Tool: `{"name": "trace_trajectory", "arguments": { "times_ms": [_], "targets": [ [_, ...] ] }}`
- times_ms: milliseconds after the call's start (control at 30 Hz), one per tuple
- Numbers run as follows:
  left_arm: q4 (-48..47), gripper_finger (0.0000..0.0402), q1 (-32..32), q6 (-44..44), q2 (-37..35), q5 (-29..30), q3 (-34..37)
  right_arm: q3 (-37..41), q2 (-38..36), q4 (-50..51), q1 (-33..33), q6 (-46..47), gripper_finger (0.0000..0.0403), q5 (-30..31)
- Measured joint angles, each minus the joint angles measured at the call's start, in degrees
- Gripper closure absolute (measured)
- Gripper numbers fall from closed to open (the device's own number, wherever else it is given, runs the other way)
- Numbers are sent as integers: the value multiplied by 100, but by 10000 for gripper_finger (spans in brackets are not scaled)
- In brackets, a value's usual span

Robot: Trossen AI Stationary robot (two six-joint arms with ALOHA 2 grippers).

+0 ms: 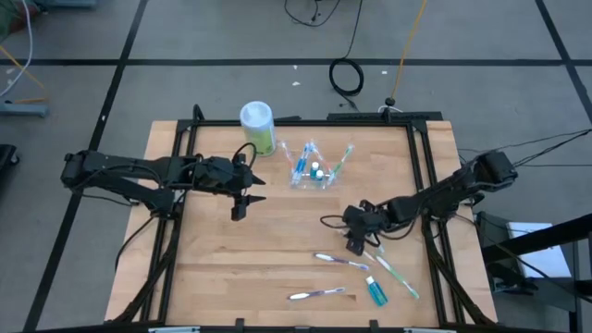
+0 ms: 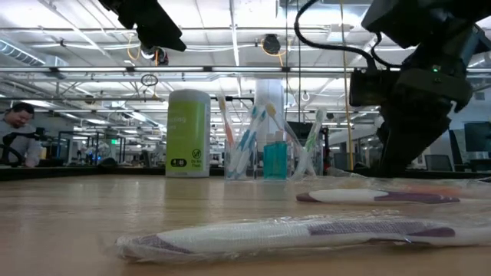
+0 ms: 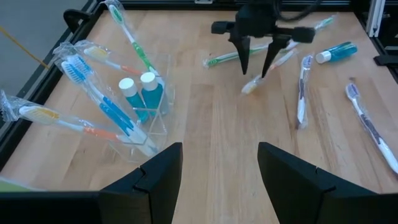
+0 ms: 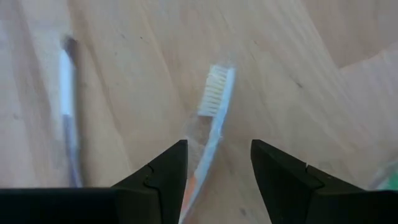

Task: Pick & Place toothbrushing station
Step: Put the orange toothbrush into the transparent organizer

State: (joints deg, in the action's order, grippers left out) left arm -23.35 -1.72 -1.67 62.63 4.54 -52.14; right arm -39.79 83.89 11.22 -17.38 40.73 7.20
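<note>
Wrapped white-bristled toothbrush point(image 4: 210, 127) — orange-and-white handle — flat between spread fingers of right gripper point(image 4: 217, 180).

Green canister point(image 1: 258, 127) with white lid, blue white-capped tubes point(image 3: 140, 92), purple toothbrush point(image 2: 376, 197), pale wood table point(image 1: 277, 250).

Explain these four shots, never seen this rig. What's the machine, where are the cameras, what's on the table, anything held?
Two dark robot arms work at a wooden table. One camera looks straight down, one sits at table height, and one rides on each wrist. The clear cup near the back holds wrapped toothbrushes and two blue tubes; a green canister stands beside it. Two purple toothbrushes, a green one and another blue tube lie loose at the front. The right gripper is open, low over an orange-handled toothbrush, not gripping it. The left gripper is open too, and empty.
</note>
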Motion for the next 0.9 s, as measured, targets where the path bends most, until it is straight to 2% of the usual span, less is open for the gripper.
{"name": "trace_trajectory", "arguments": {
  "times_ms": [333, 533, 733, 900],
  "targets": [
    [2, 185, -2, -2, 0, 4, 0, -24, 419, -63, 4, -377, 244, -81],
    [0, 185, 0, -4, 0, 4, 0, -16, 424, -21, 17, -980, 307, -69],
    [0, 185, 2, -4, 0, 4, 0, -1, 430, -109, 185, -631, 387, -130],
    [0, 185, 2, 40, 0, 4, 0, 13, 468, -774, 373, -251, 388, -242]
  ]
}}
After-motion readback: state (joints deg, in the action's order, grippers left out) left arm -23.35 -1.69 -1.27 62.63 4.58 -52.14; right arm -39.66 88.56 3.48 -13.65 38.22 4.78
